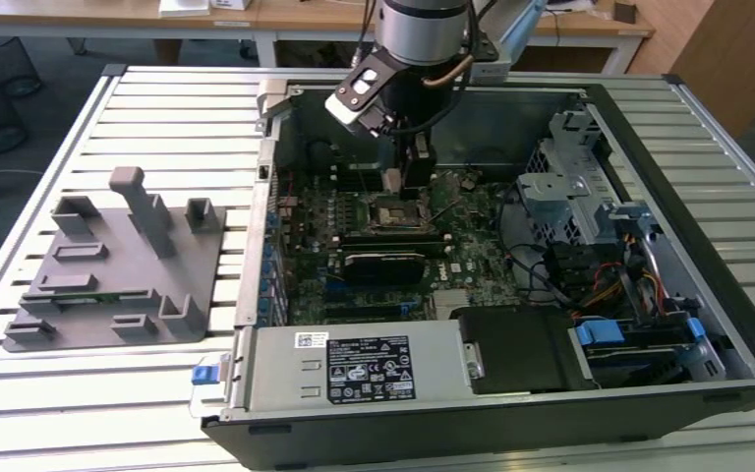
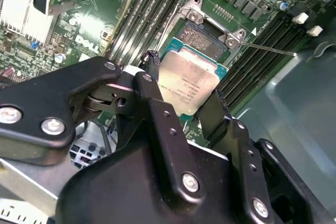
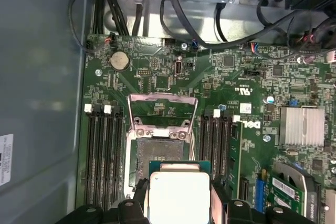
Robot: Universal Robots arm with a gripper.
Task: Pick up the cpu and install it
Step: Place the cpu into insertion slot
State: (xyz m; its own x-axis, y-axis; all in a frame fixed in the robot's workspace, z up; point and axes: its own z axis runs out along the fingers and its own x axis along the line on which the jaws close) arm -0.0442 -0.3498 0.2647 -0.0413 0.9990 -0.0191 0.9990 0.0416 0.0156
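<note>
Second wrist view shows the claw (image 2: 184,85) clamped on the sides of the cpu (image 2: 191,77), held just over the open motherboard socket (image 2: 207,35), and I think it could hurt the socket if it goes down crooked; the small print on its top is too tiny to read.

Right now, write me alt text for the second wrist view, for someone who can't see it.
The gripper holds the cpu, silver top showing, by two opposite edges in its black jaws, close beside the open socket and not seated in it. A green motherboard with rows of memory slots lies around it.
</note>
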